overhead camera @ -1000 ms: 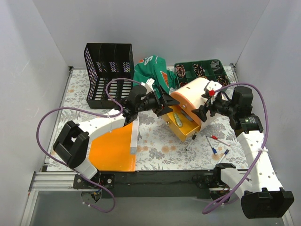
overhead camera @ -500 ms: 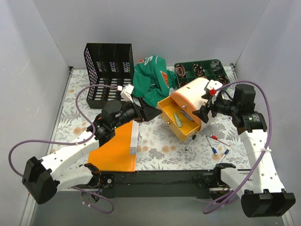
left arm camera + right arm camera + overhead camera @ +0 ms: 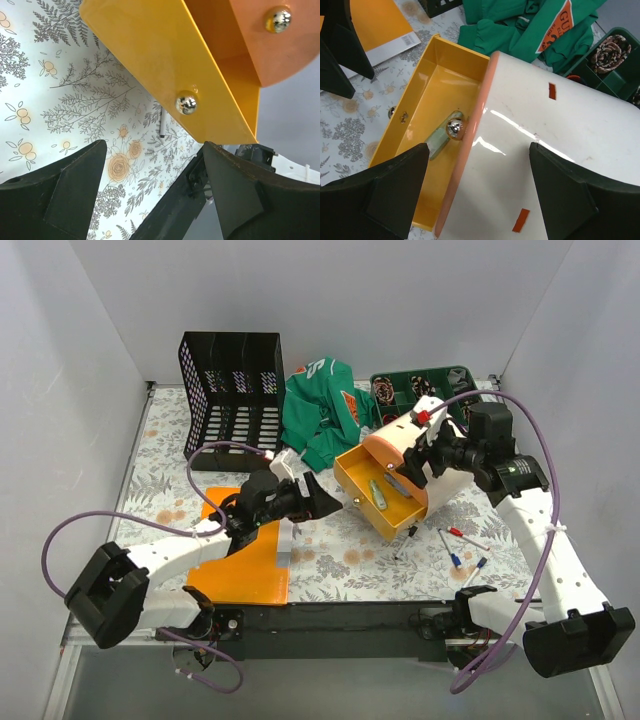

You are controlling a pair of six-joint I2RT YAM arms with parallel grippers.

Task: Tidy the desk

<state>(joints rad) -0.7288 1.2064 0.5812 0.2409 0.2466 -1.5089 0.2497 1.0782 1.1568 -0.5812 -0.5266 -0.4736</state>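
The left fingers (image 3: 65, 195), spread wide, have backed off the yellow drawer (image 3: 375, 500) toward the near-left corner of the worktop (image 3: 330, 545), which lies flat beneath everything. The right fingers (image 3: 570, 195), also spread, now hover over the cabinet (image 3: 545, 125). The drawer likely still needs closing.

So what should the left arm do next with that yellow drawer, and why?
Probably ease the left gripper forward to push the yellow drawer shut: it stands pulled out of the white cabinet, its silver knob lies ahead of the open gripper, and the right gripper faces the cabinet.
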